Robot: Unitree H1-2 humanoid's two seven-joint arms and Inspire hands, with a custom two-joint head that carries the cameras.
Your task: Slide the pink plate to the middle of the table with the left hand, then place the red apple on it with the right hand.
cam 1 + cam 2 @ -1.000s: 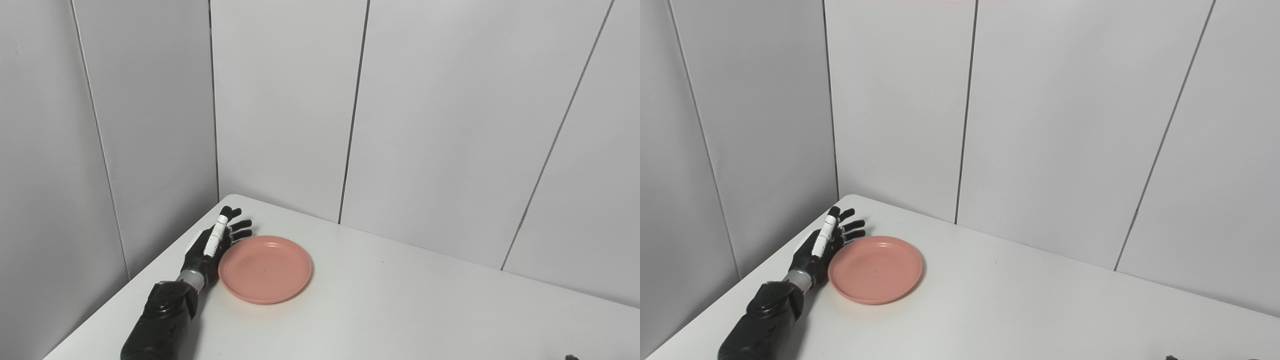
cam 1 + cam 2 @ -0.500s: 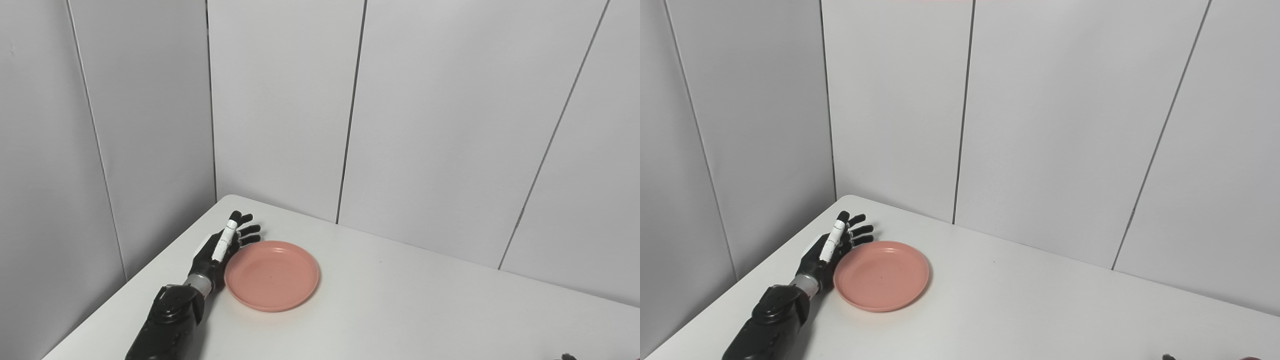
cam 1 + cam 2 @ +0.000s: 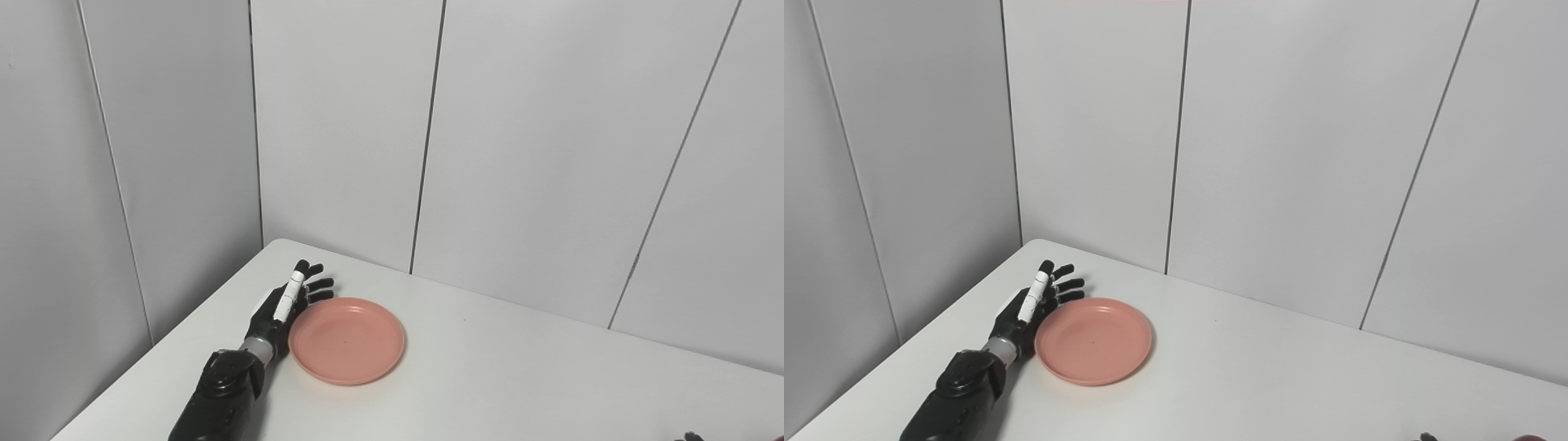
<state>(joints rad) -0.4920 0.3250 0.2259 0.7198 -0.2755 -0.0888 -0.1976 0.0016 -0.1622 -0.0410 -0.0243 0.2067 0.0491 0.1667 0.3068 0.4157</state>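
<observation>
The pink plate (image 3: 346, 340) lies flat and empty on the white table (image 3: 490, 380), in the lower left part of the frame, near the table's far left corner. Pressed against its left rim is the left hand (image 3: 283, 306), set on edge with the palm toward the plate and the fingers (image 3: 321, 283) stretched out and spread apart, holding nothing (one finger carries a white cover along its back). The black forearm runs from the wrist down to the bottom edge of the picture. At the lower right corner of the right eye view a sliver of the red apple (image 3: 1530, 438) shows, with a dark tip of the right hand (image 3: 1424, 437) just left of it; whether that hand's fingers are apart or closed cannot be told. Grey wall panels (image 3: 520, 153) stand behind the table.
</observation>
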